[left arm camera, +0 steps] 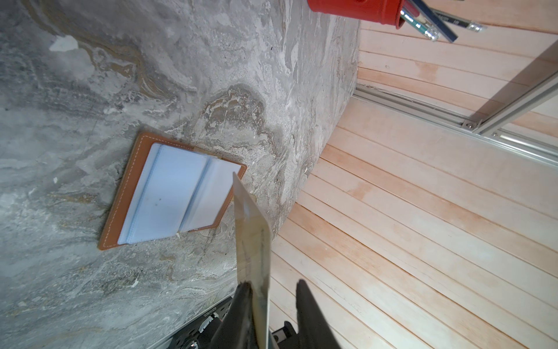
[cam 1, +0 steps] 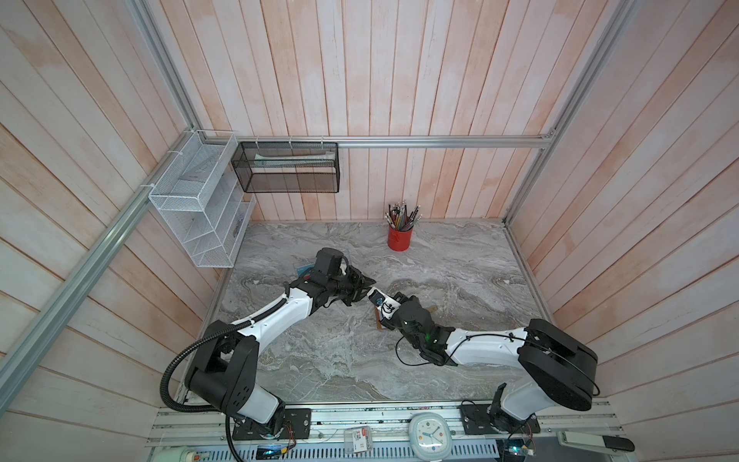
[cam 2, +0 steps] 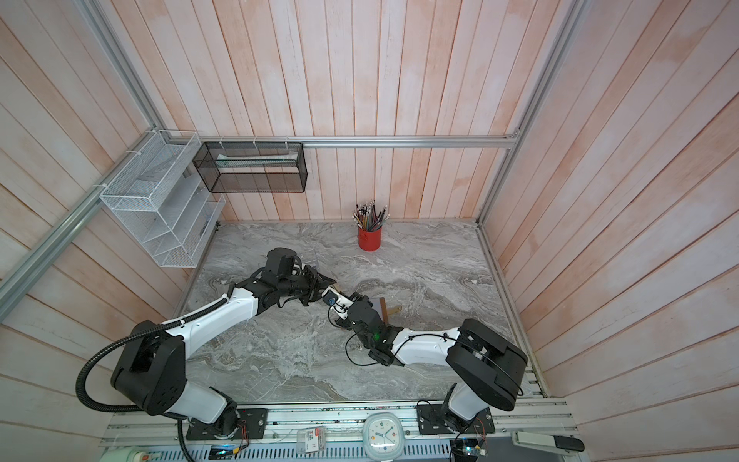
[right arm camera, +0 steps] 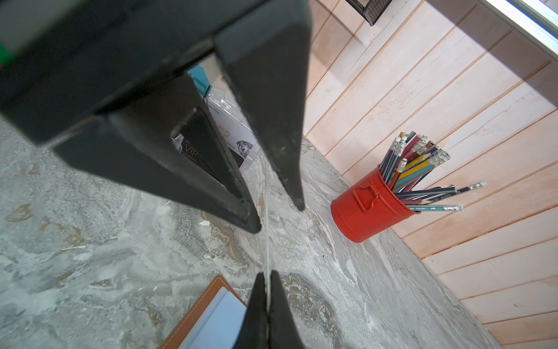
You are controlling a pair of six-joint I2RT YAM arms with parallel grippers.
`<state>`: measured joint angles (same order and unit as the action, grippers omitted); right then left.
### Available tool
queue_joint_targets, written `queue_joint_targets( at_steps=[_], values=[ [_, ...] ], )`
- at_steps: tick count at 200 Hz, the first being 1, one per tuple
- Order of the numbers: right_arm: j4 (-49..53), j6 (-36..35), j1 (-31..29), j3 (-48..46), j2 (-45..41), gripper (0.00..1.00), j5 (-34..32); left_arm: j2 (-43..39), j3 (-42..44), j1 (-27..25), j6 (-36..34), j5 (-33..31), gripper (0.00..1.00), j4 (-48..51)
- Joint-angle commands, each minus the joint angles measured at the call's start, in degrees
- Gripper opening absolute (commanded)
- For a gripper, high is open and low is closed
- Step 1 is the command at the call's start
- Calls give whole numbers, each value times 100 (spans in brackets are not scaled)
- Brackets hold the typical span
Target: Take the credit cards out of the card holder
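The left gripper [left arm camera: 273,284] is straddling the gold-yellow credit card [left arm camera: 252,229] with its jaws spread: one finger is touching the card face and the other is standing apart. The right gripper [right arm camera: 267,273] is pinching the card's opposite end. The card holder [left arm camera: 169,193] is lying open on the table [left arm camera: 90,90], just beneath the right gripper.

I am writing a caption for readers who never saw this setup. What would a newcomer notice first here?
First, two grippers meet over the middle of the marble table on one thin credit card: the right gripper pinches it, while the left gripper holds its fingers open around the other end. Next, the card holder lies open just below them, and the red pencil tin stands by the back wall.
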<state>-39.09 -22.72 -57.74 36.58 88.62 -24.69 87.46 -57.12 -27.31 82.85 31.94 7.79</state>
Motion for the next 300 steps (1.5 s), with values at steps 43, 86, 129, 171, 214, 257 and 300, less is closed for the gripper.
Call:
queue_joint_targets(
  at_steps=[43, 86, 129, 171, 214, 257, 300],
  values=[
    [-181, -105, -88, 25, 153, 0, -184, 264, -263, 57, -311, 190, 21, 443],
    [-186, -174, -167, 60, 259, 0, -279, 449, -548, 81, -498, 207, 21, 797],
    [-195, -197, -181, 65, 277, 0, -296, 540, -509, 103, -611, 285, 18, 880],
    [-191, -215, -213, 87, 318, 0, -326, 627, -548, 129, -739, 356, 7, 1012],
    [-229, -207, -216, 86, 289, 0, -429, 718, -617, 129, -868, 390, 1, 1137],
    [-249, -221, -219, 63, 220, 21, -501, 737, -600, 129, -858, 365, 0, 1080],
    [-191, -14, -216, -134, -210, 57, -578, 645, -744, 219, -814, 38, 0, 1098]
  ],
)
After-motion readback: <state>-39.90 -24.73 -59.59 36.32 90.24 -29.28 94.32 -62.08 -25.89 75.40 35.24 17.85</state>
